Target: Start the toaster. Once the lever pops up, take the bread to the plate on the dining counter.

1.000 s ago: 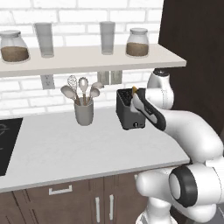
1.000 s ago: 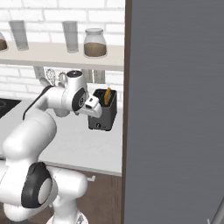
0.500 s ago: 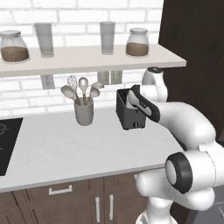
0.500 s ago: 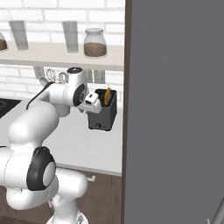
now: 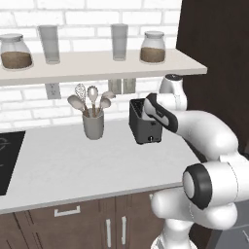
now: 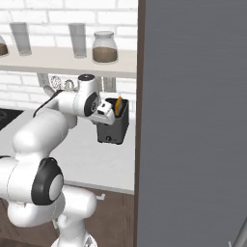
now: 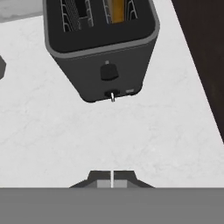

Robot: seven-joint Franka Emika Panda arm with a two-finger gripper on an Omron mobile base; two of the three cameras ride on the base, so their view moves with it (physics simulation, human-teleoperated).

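Black toaster sits on pale marble surface w/ bread down in one slot. We see end effector w/ tips pressed together, gripping nothing, hovering apart from toaster's front knob.

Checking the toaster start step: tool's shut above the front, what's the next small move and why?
Probably ease the shut tool forward and down onto the lever on the front of the toaster. The hand view shows the fingers closed together, lined up with that front but apart from it, and the bread already sits in one slot, so pressing the lever looks like what remains.
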